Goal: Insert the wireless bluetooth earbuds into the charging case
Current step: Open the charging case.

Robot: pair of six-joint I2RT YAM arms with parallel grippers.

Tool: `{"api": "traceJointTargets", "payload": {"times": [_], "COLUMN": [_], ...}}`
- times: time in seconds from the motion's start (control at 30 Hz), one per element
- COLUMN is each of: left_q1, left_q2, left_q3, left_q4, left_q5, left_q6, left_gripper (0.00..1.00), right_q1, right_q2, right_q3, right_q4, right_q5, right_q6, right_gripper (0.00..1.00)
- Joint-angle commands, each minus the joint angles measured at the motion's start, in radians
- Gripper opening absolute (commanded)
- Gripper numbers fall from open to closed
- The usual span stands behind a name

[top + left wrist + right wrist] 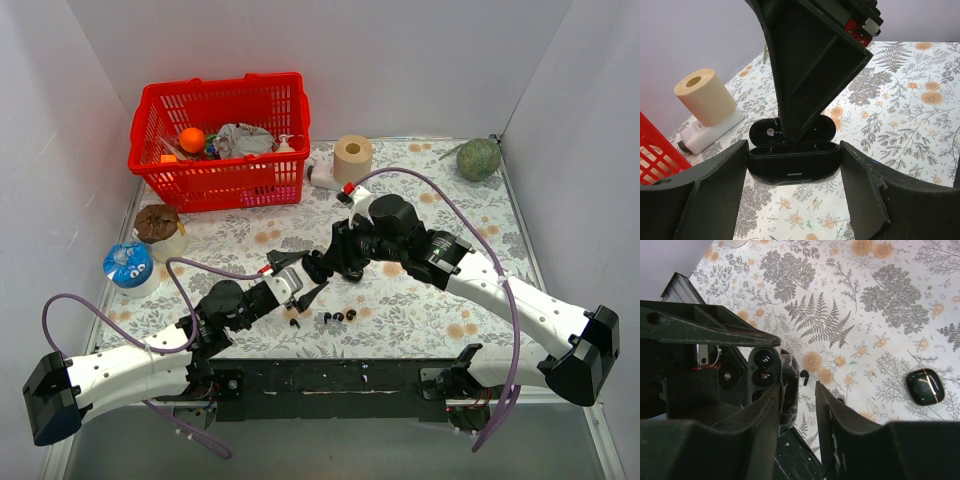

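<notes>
The four tiny black earbuds [338,317] lie loose on the flower-printed counter [430,310], in a short row near its front edge, just below both sets of jaws. As far as you can see, none sits in a socket yet. In the right wrist view, one stemmed bud [804,377] shows just past the fingertips.

The glossy black plastic charging case [790,167] has its lid open and is grasped across its body by the left jaws. The right jaws hang directly over it, with one finger [810,65] reaching down in front of the open lid. They stand narrowed with a slim gap, and nothing is pinched there.

Watch that finger. Pressing on the lid could, I judge, twist the charging case out of the left grip or snap it closed. A low sweep could flick the earbuds off the front edge. Don't mistake the second, closed black case [925,386], lying well apart, for your target.
</notes>
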Motion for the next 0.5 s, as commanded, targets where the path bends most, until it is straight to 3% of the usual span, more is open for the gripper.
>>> {"api": "traceJointTargets", "payload": {"times": [0.0, 0.03, 0.1, 0.13, 0.2, 0.27, 0.3, 0.33, 0.47], "left_q1": [-0.005, -0.005, -0.005, -0.004, -0.005, -0.005, -0.004, -0.004, -0.004], "left_q2": [-0.003, -0.003, -0.005, -0.003, -0.003, 0.000, 0.000, 0.000, 0.016], "left_q3": [-0.006, -0.005, -0.008, -0.008, -0.006, -0.003, 0.000, 0.003, 0.056], "left_q4": [0.023, 0.028, 0.034, 0.034, 0.032, 0.028, 0.028, 0.034, -0.025], "left_q5": [-0.006, -0.014, -0.027, -0.038, -0.060, -0.121, -0.144, -0.181, -0.339], "left_q6": [-0.011, -0.013, -0.027, -0.031, -0.051, -0.074, -0.106, -0.120, -0.195], "left_gripper": [0.00, 0.00, 0.04, 0.09, 0.32, 0.46, 0.63, 0.98, 0.98], "right_q1": [-0.003, -0.003, -0.003, -0.003, -0.003, -0.002, -0.002, 0.000, 0.000], "right_q2": [0.015, 0.018, 0.012, 0.004, -0.003, -0.019, -0.023, -0.035, -0.068], "right_q3": [0.047, 0.046, 0.046, 0.047, 0.055, 0.064, 0.081, 0.088, 0.133], "right_q4": [0.046, 0.043, 0.039, 0.028, 0.013, -0.019, -0.030, -0.041, -0.127], "right_q5": [-0.009, -0.011, -0.013, -0.009, 0.003, 0.006, 0.013, 0.017, 0.043], "right_q6": [-0.012, -0.015, -0.029, -0.037, -0.069, -0.104, -0.141, -0.161, -0.261], "right_gripper": [0.33, 0.19, 0.03, 0.01, 0.01, 0.01, 0.01, 0.01, 0.01]}}
